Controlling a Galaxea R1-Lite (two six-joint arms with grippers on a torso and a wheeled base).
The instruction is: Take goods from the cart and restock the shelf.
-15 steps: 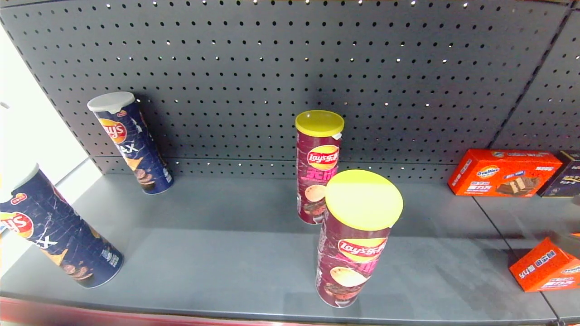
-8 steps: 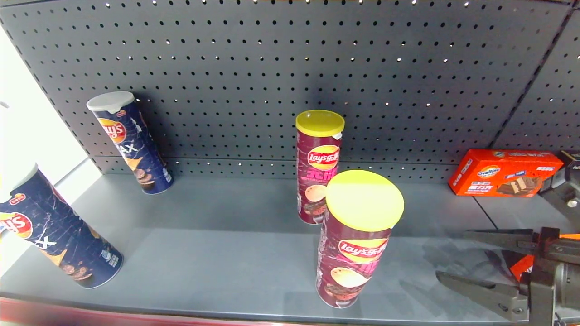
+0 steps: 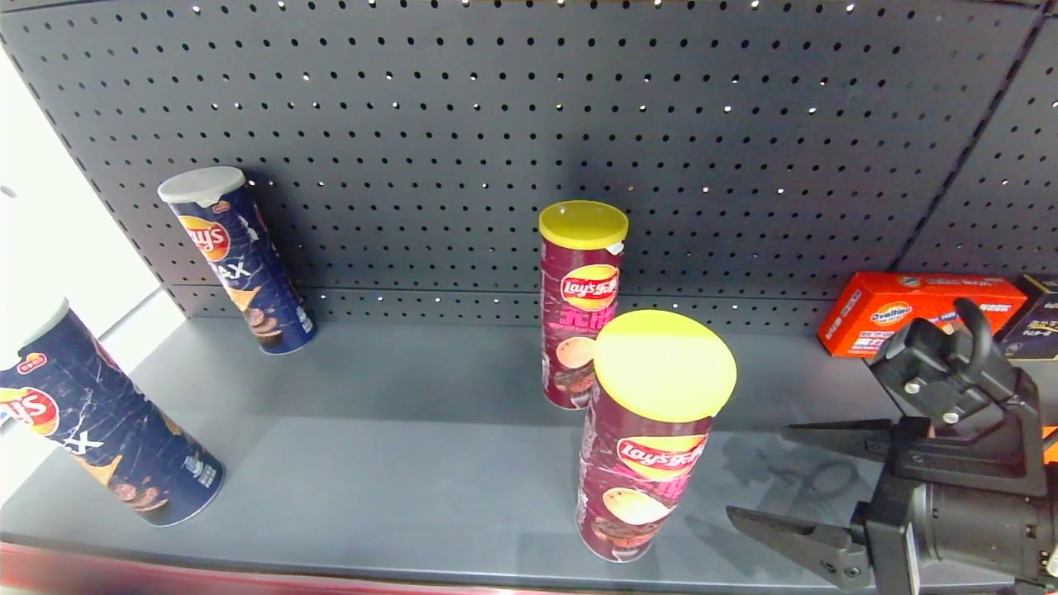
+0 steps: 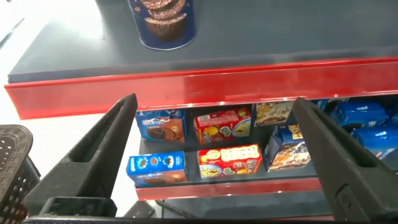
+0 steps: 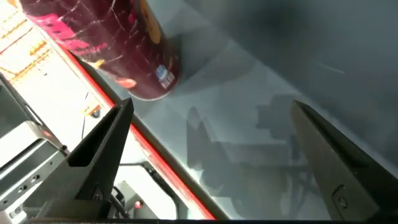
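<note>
Two maroon chip cans with yellow lids stand on the grey shelf (image 3: 397,463): one at the front (image 3: 645,463), one behind it (image 3: 581,306). My right gripper (image 3: 759,473) is open and empty, just right of the front maroon can and low over the shelf board. The right wrist view has the same can (image 5: 106,43) standing beside the open right gripper (image 5: 211,107). My left gripper (image 4: 213,102) is open and empty, in front of the shelf's red front edge (image 4: 186,87), below a navy can (image 4: 163,22).
Two navy chip cans stand at the left, one at the back (image 3: 240,264) and one at the front (image 3: 99,430). An orange box (image 3: 917,310) lies at the back right. Lower shelves hold small snack boxes (image 4: 224,124). A black basket (image 4: 12,162) is beside the left gripper.
My right gripper has come into the head view from the right and moved left toward the front maroon can, now covering the orange box at the front right. The cans have not moved.
</note>
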